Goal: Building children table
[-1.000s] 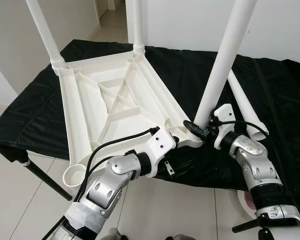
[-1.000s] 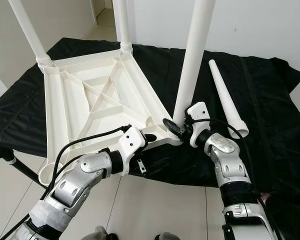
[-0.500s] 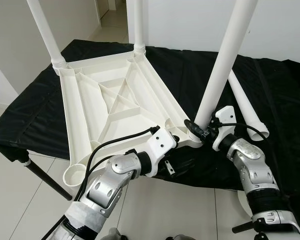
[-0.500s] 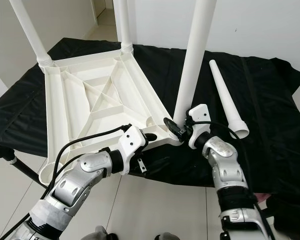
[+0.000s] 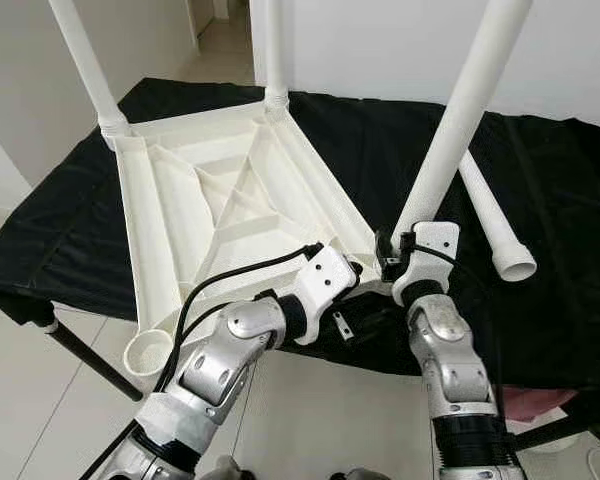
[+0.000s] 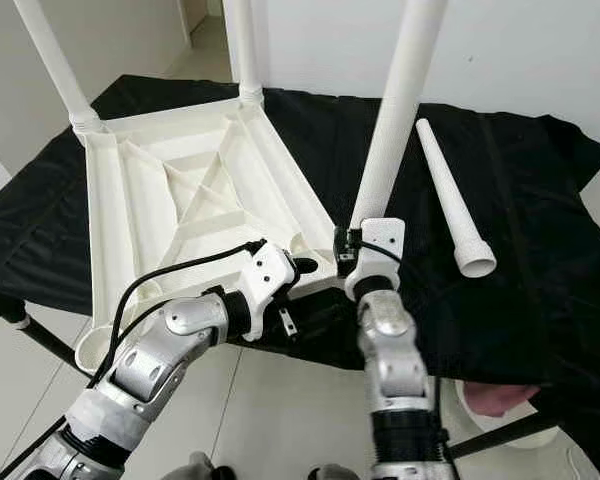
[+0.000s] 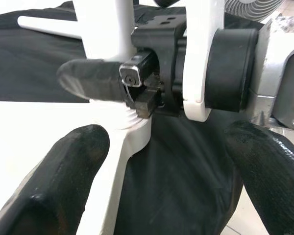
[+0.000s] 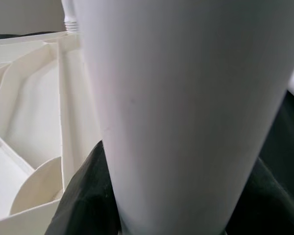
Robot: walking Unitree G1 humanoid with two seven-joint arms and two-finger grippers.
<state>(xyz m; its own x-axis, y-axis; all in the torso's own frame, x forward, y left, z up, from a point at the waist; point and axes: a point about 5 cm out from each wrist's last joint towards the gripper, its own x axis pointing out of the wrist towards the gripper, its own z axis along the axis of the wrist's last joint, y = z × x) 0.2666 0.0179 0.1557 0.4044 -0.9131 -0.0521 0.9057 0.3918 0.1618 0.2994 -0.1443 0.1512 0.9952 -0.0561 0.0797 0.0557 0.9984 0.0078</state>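
**Third leg going into its corner socket**

Right gripper (image 5: 392, 262) clamped around the tall white plastic table leg (image 5: 452, 125) just above its threaded base, presumably to screw it in. Left gripper (image 6: 302, 266) spread wide beside the inverted white ribbed plastic tabletop (image 5: 210, 215) corner, likely steadying. Spare white tapered leg (image 6: 450, 200) beyond, on black cloth (image 5: 550, 200).

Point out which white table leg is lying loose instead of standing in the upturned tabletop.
The loose leg lying flat on the black cloth, right of the tabletop. The other three stand upright in corner sockets; the right gripper clamps the nearest one.
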